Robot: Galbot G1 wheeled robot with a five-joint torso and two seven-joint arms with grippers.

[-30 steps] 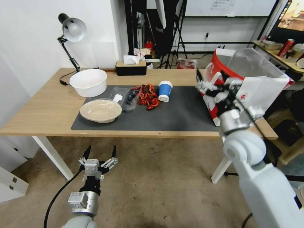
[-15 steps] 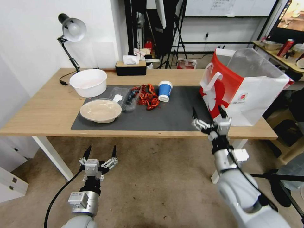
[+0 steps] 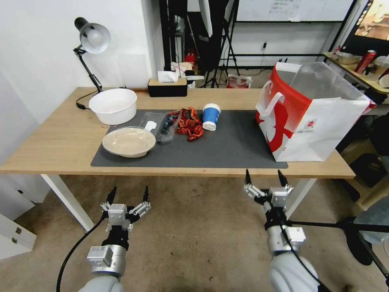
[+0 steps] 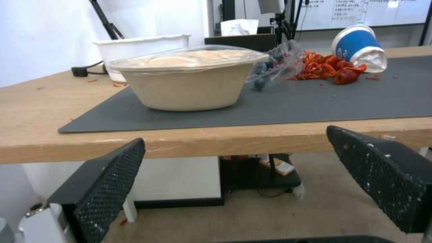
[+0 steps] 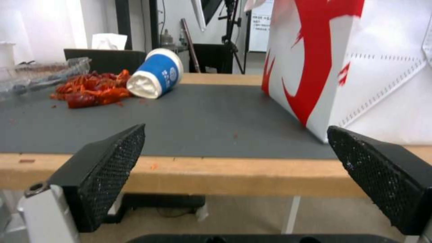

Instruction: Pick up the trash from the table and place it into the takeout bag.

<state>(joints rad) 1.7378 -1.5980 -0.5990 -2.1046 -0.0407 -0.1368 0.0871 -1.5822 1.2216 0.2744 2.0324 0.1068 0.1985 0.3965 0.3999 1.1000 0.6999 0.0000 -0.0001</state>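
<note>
The takeout bag (image 3: 308, 117) is stood upright on the right end of the table (image 3: 60, 142), its near corner resting on the dark grey mat (image 3: 235, 146); its red figure print is turned toward the mat and its clear liner is raised above the rim. All positions below are referred to this bag.

The right gripper (image 3: 264, 181) is held in front of the table edge, by the bag's near-left corner and a little higher than its base. Its fingers are spread wide and nothing is held between them. In the right wrist view the right gripper (image 5: 234, 162) is seen in front of the table edge, with the bag (image 5: 360, 67) directly beyond it.

The left gripper (image 3: 127, 196) is parked well to the left of the bag, in front of the table edge, with fingers likewise spread and empty.

The trash is left on the mat, to the left of the bag and apart from both grippers:
- blue paper cup (image 3: 211, 116), lying on its side, nearest the bag
- red scraps (image 3: 189, 123), just beyond the cup
- clear bag (image 3: 164, 123) with dark berries
- round lidded dish (image 3: 129, 141), farthest on the mat

A white bowl (image 3: 113, 105), a desk lamp (image 3: 91, 40) and a tissue box (image 3: 167, 86) are set farther left and toward the wall
</note>
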